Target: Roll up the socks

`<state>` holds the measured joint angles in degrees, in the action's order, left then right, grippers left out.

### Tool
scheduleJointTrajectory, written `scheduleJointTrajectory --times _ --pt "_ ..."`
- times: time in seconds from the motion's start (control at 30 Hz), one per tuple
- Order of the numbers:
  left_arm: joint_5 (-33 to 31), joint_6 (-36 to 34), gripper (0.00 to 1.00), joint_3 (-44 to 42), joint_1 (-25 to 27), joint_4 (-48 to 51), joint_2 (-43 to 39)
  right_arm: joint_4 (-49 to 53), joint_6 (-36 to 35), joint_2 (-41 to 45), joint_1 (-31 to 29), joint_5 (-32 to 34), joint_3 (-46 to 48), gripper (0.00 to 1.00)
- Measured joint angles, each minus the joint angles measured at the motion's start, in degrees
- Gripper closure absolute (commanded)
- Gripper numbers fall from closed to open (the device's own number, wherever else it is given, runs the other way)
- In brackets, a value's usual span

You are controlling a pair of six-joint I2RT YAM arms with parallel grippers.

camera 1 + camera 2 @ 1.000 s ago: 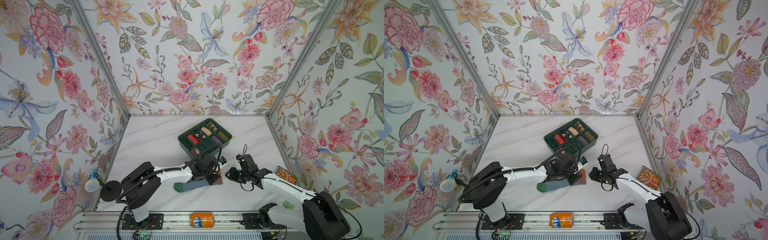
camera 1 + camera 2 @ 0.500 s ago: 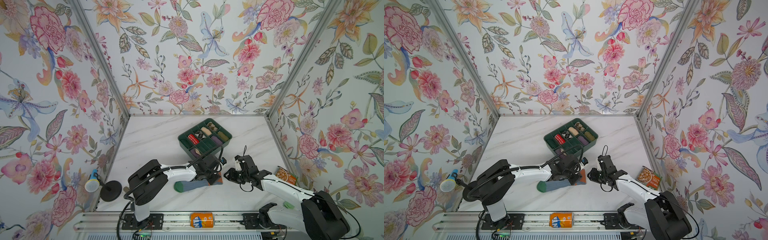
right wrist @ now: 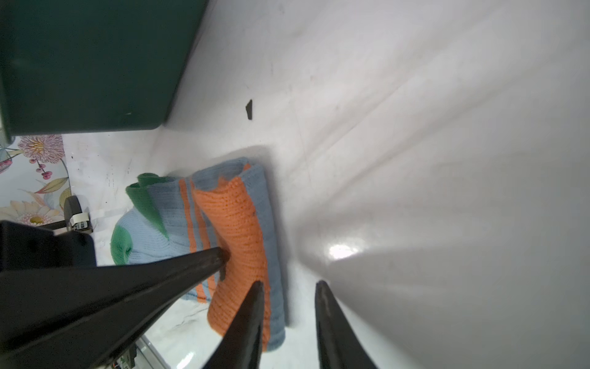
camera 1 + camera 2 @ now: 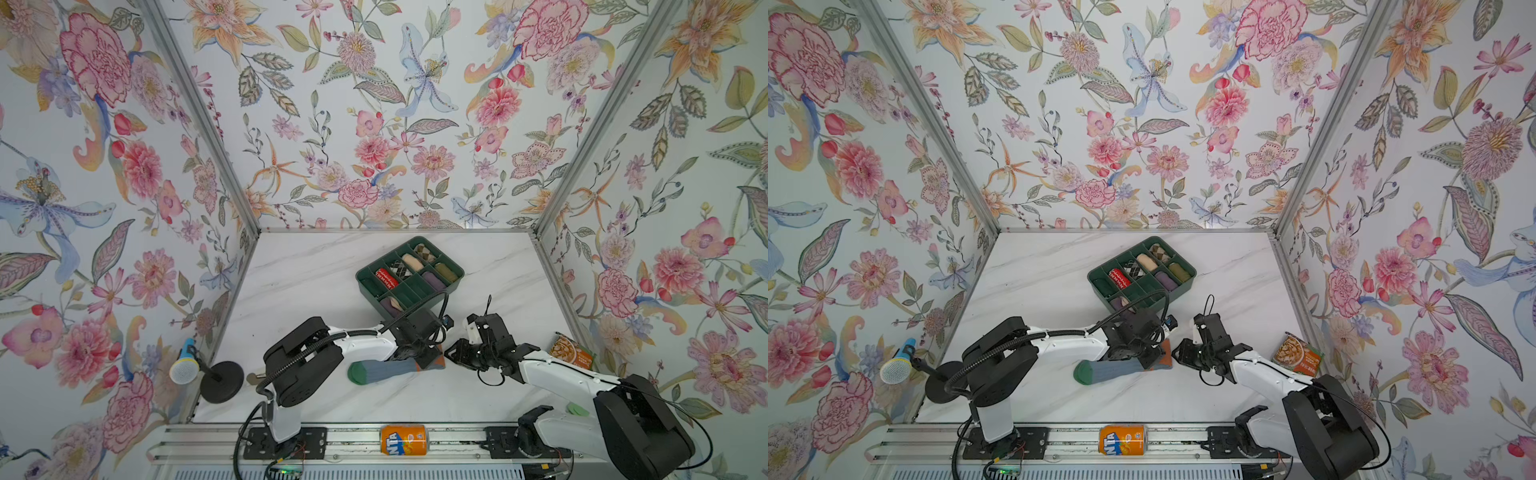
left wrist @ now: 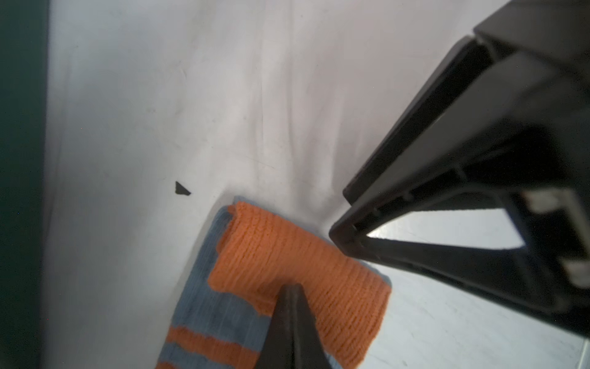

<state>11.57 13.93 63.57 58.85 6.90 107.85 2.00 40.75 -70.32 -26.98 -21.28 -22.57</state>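
Socks (image 4: 382, 370) unmoved; left pincer (image 5: 291, 289) shut, pressing orange cuff (image 5: 287, 255); right pincer (image 3: 289, 284) part-open, empty, edged nearer cuff.

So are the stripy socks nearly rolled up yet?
Just started. Done: the orange cuff of the grey-blue ribbed knit socks is folded over once. In hand: the shut left gripper presses its tip on that fold; the open right gripper sits beside it. Left: everything down to the green toe lies flat.
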Motion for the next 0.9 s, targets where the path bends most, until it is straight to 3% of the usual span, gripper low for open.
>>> scheduleJointTrajectory --times 0.9 --pt "0.37 0.48 1.00 0.31 -0.31 0.57 0.61 -12.61 2.62 -5.75 0.02 -5.35 2.43 0.70"
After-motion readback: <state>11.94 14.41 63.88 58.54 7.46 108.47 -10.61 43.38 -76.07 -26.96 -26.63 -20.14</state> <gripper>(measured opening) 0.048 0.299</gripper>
